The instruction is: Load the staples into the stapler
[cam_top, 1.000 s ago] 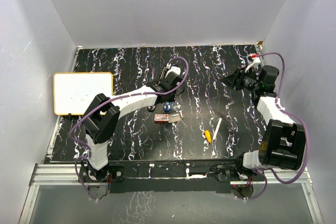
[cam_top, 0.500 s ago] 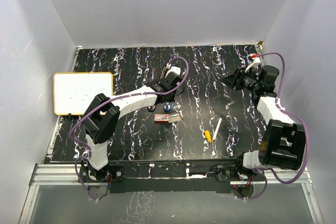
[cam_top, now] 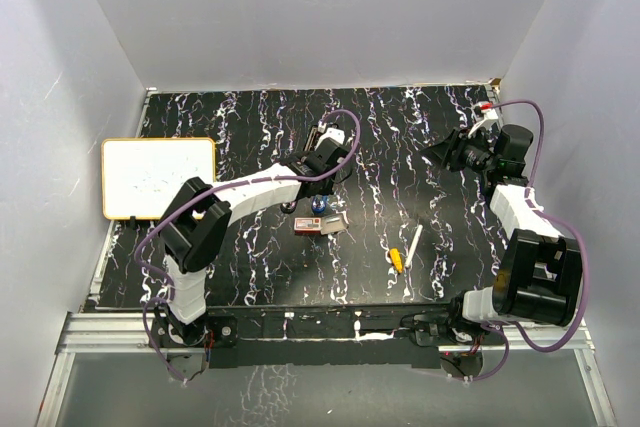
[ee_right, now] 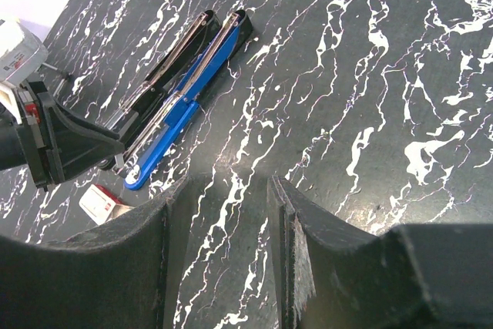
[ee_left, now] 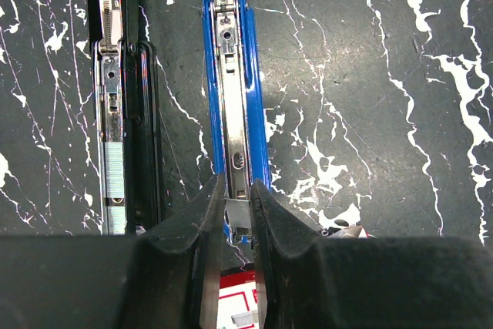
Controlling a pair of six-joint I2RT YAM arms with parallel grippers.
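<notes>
Top view: the left gripper [cam_top: 320,199] covers most of the blue stapler [ee_left: 231,75]. The staples [cam_top: 310,225], a red-and-white box, lie just on the base side of that stapler. A white pen [cam_top: 412,245] and a separate yellow object lie well to the stapler's right, and a whiteboard [cam_top: 158,177] lies far to its left.

Left wrist view: the blue stapler lies opened flat with its metal rail bare. A black stapler [ee_left: 123,113], also open, lies just beside it and parallel. The left fingers [ee_left: 212,202] are drawn together over the blue stapler's end, with a small silvery piece [ee_left: 237,212] in the narrow gap. Whether that piece is gripped cannot be told. The box shows just past that same end.

Right wrist view: the right gripper [ee_right: 229,182] hangs well apart from the blue stapler, its fingers spread with only table [ee_right: 370,75] between them. Both staplers appear at full length.
</notes>
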